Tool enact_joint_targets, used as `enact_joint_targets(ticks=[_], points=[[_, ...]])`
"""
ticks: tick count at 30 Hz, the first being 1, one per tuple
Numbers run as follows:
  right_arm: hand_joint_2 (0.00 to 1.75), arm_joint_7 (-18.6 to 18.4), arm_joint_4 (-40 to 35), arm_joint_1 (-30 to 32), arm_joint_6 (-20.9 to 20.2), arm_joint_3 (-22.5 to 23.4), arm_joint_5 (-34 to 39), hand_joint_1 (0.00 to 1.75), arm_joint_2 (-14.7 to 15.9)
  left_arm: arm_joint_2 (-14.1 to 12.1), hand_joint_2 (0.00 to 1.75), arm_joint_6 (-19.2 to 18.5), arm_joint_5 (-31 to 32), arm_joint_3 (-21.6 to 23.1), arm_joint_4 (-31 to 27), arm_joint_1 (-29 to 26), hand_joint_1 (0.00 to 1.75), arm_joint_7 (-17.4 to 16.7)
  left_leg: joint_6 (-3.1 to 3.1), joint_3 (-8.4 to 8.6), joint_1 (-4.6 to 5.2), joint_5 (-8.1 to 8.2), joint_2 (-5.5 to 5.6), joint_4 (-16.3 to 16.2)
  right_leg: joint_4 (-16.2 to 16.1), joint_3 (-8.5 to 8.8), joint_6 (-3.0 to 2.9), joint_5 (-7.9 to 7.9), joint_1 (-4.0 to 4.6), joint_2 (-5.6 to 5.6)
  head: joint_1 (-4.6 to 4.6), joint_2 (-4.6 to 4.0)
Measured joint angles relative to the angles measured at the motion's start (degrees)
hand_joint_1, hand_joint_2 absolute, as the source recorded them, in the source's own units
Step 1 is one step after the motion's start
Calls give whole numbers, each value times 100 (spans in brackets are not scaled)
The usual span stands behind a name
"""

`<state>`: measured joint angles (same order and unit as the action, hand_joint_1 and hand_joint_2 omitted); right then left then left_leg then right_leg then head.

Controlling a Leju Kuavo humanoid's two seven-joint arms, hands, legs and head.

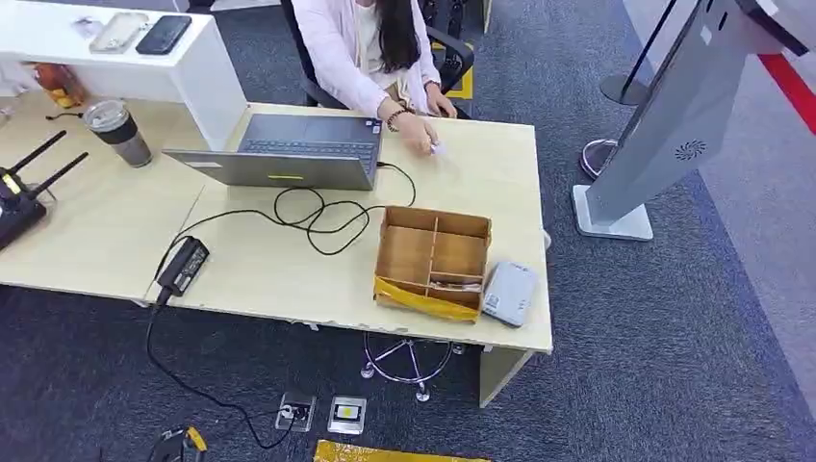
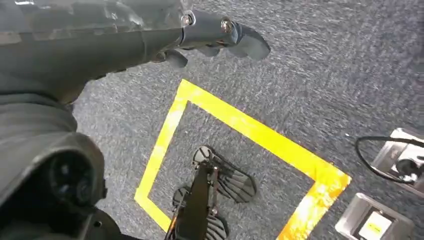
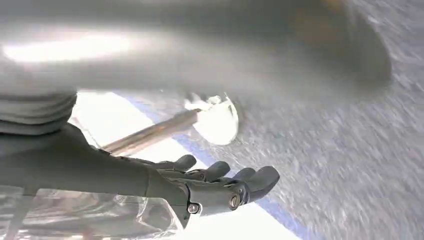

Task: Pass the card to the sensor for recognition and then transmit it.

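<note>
No legible text, labels or numbers anywhere (laptop (image 1: 289,154), sensor (image 1: 508,293) and cardboard box (image 1: 431,262) unmarked)

Grey ribbed wrist covers, dark fingers (image 3: 250,179), silver screws on each hand (image 2: 220,37).

On the desk (image 1: 250,269), a sensor (image 1: 508,292) lies right of the box (image 1: 431,258), laptop (image 1: 289,152) behind.

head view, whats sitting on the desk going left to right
black router with antennas → lidded cup → power adapter → laptop → divided cardboard box → grey sensor device
</note>
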<state>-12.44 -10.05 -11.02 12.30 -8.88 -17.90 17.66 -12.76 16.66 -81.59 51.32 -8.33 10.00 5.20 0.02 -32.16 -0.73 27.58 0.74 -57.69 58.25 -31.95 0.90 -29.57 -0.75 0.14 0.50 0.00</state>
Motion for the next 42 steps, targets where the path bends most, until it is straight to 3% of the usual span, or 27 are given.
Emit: enact_joint_targets(ticks=[4,12,18,23,29,35,42], points=[[175,278,0,-438,48,162,55,0,319,-17,0,-90,2,0,0,0,0,37,3,1,1,-4,2,-1,0,5,3,4,-1,-1,4,0],[175,1314,-37,-1720,37,258,-319,0,901,-81,0,-398,149,11,0,65,0,37,5,1,4,-11,3,-2,7,1,5,13,-5,-2,0,0],[175,1944,-184,-2641,-256,245,-796,0,1060,-164,0,-566,197,42,0,140,0,37,4,-1,3,-12,3,-2,14,2,4,14,-4,-2,2,0],[175,2288,-369,-3373,-426,175,-1311,0,856,-205,0,-606,101,50,0,131,0,129,-4,-7,3,-18,5,-1,26,-2,4,14,-4,-2,0,0],[175,2551,-590,-4248,-461,-24,-1578,0,251,-205,0,-695,214,96,0,182,0,212,-9,-5,-1,-29,17,-2,28,-5,3,14,1,-11,2,0],[175,2894,-789,-4669,-553,-177,-1591,0,-360,-201,0,-697,396,203,0,346,0,116,-10,-5,-4,-31,21,-2,29,-3,2,14,3,-12,0,0],[175,2936,-820,-4701,-557,-214,-1591,0,-465,-201,0,-700,424,232,0,384,0,103,-10,-5,-4,-31,24,-2,29,-3,2,14,3,-15,4,0]])
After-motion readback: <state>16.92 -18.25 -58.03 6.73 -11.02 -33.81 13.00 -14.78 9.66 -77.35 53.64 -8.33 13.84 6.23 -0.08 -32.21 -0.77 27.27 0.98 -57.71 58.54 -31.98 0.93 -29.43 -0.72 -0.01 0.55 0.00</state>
